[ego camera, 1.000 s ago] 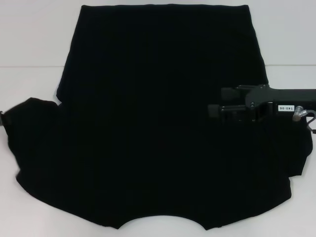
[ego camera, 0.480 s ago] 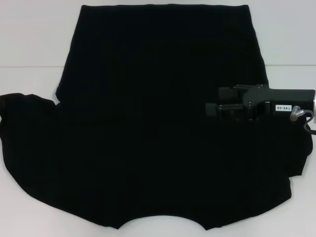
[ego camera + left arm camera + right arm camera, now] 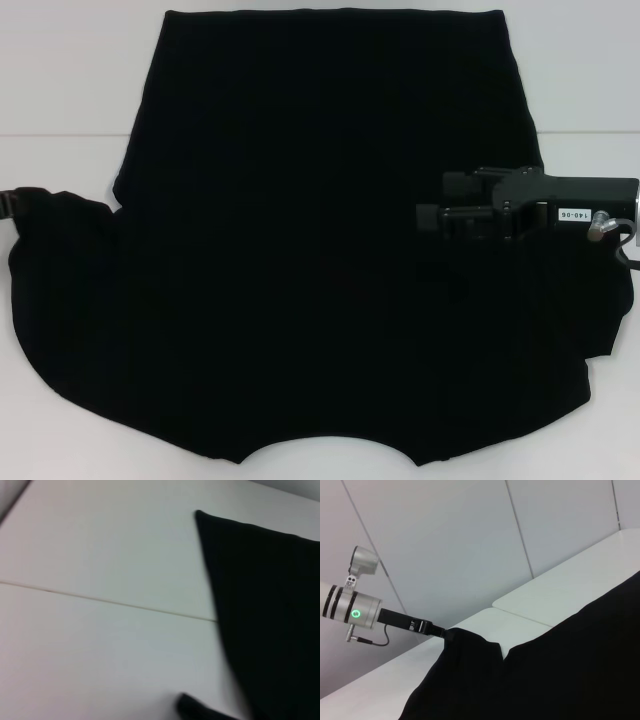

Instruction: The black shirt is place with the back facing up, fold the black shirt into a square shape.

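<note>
Both hands work: my left hand [image 3: 442, 632] grips the black shirt [image 3: 320, 250]'s left sleeve, which could slip; right hand [image 3: 432, 203]'s open and empty.

Lighting was bright, even, diffuse overhead; white table [image 3: 70, 80] nearly blown out in head view, no hard shadows. Black shirt [image 3: 320, 250] read as flat black mass w/ almost no fold detail. Left wrist view was soft/motion-blurred, shirt edge [image 3: 220, 630] smeared. Right wrist view was sharper, wall panels evenly lit, green LED glowed on left arm [image 3: 355, 614]. Right gripper [image 3: 440, 205] had mild sheen.
</note>
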Motion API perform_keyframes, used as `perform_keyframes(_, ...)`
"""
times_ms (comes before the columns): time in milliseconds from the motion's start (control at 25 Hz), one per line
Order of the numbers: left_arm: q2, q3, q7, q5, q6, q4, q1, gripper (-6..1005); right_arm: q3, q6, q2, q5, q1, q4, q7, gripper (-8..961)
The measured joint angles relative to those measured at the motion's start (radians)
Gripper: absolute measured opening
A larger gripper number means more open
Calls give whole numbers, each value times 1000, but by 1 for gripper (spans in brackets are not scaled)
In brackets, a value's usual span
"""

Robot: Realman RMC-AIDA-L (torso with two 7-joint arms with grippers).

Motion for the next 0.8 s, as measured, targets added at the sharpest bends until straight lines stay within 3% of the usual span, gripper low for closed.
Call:
perform_keyframes(120, -4, 0, 14, -34, 92, 36, 0, 27, 0, 0, -1, 0, 0, 0, 0, 897)
perform_keyframes(320, -36, 34, 57, -125, 238, 94, -10, 27, 0, -1, -2, 0, 0, 0, 0, 897)
perform_keyframes(560, -75, 199, 58, -208, 254, 81, -18, 27, 0, -1, -2, 0, -5, 0, 0, 898)
perform_keyframes(800, -90, 254, 79, -259, 296, 34, -37, 44, 0, -6, -5, 0, -4, 0, 0, 898)
